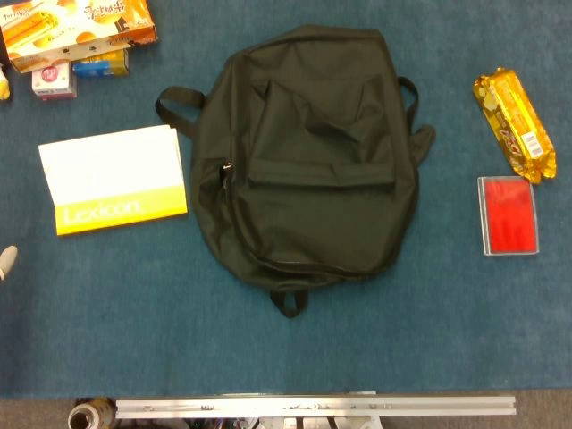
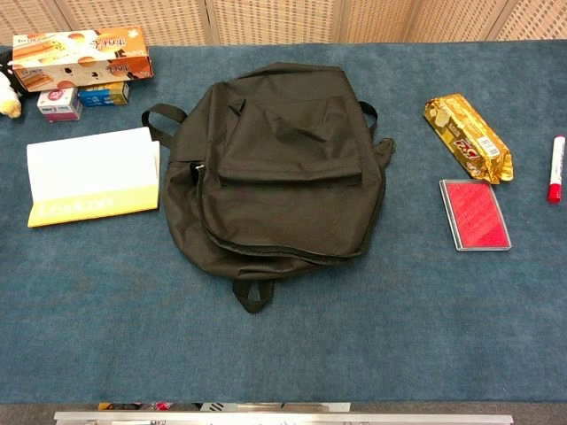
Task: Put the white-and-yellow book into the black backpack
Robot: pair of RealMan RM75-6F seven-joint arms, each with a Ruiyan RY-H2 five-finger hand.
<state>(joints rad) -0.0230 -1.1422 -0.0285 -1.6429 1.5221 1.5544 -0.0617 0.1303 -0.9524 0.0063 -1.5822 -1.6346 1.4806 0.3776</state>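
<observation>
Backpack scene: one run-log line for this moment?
book: flat, left of backpack, apart | backpack: flat, looks closed | left hand: only a tip at frame edge | right hand: not visible | step: not started

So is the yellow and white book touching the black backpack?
Apart. The chest view shows blue table between the book's right edge and the backpack's body; only the backpack's strap loop comes near the book's corner.

Pale rounded robot hand (image 1: 7, 261) tip, left edge

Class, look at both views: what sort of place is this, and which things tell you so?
Probably an indoor lab or test table: blue felt-like cover, metal rail at its near edge, wicker-patterned screen behind.
</observation>
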